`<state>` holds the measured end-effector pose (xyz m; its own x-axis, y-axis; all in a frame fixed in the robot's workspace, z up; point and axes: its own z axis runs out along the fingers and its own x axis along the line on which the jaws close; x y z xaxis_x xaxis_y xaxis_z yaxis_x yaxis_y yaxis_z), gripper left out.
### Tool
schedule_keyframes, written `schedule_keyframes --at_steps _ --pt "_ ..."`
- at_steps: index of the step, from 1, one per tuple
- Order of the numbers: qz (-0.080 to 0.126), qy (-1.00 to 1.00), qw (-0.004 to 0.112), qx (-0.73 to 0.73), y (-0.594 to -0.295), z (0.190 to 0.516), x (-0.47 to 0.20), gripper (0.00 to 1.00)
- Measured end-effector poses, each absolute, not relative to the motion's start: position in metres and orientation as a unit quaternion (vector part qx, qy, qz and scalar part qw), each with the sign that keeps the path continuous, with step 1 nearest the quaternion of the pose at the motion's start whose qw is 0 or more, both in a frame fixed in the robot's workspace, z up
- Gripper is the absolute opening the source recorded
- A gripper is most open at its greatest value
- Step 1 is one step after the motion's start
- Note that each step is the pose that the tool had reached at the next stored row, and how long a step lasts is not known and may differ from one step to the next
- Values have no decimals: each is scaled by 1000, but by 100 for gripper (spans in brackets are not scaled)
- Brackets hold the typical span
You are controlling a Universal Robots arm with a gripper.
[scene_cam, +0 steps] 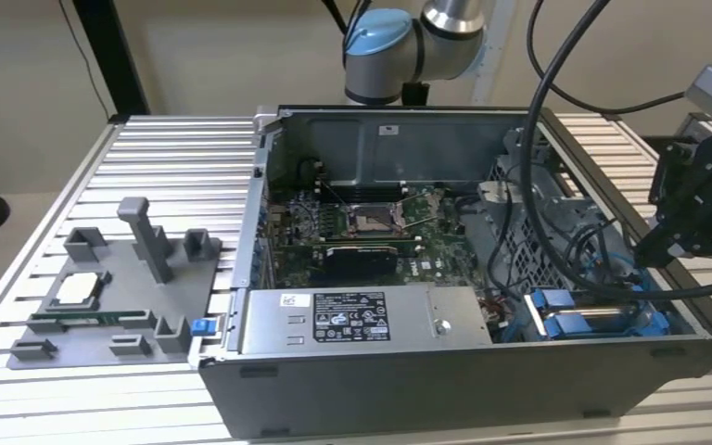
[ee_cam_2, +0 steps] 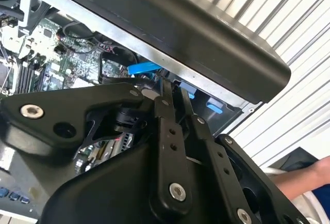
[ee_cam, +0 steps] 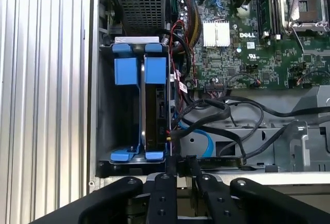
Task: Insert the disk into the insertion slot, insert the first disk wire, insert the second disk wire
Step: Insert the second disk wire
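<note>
The disk (ee_cam: 154,110) stands on edge in its blue carrier inside the drive bay at the case's corner. In the exterior view the disk (scene_cam: 591,323) lies at the case's front right. A black plug with coloured wires (ee_cam: 172,133) rests against the disk's edge beside a blue flat cable (ee_cam: 206,142); whether the plug is seated I cannot tell. My gripper (scene_cam: 653,250) hangs above the case's right wall, just outside the bay. In both wrist views its fingers (ee_cam: 166,193) stand close together, and the gripper (ee_cam_2: 172,92) is open with nothing visible between them.
The open computer case (scene_cam: 455,389) sits on a ribbed aluminium table (scene_cam: 171,148). A bundle of black cables (ee_cam: 227,111) crosses beside the bay. A grey fixture tray (scene_cam: 96,306) with parts lies at the exterior view's left. A person's hand (ee_cam_2: 304,175) shows beyond the case.
</note>
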<state>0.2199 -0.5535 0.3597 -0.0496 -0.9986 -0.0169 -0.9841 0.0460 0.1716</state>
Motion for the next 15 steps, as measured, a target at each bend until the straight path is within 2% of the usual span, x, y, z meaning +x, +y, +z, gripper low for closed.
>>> schedule_keyframes --at_steps 7,8,15 --pt "-68 -721 53 687 -553 360 220 100" --pt "-68 -721 54 687 -553 360 220 0" --pt "-68 -721 54 687 -553 376 218 0"
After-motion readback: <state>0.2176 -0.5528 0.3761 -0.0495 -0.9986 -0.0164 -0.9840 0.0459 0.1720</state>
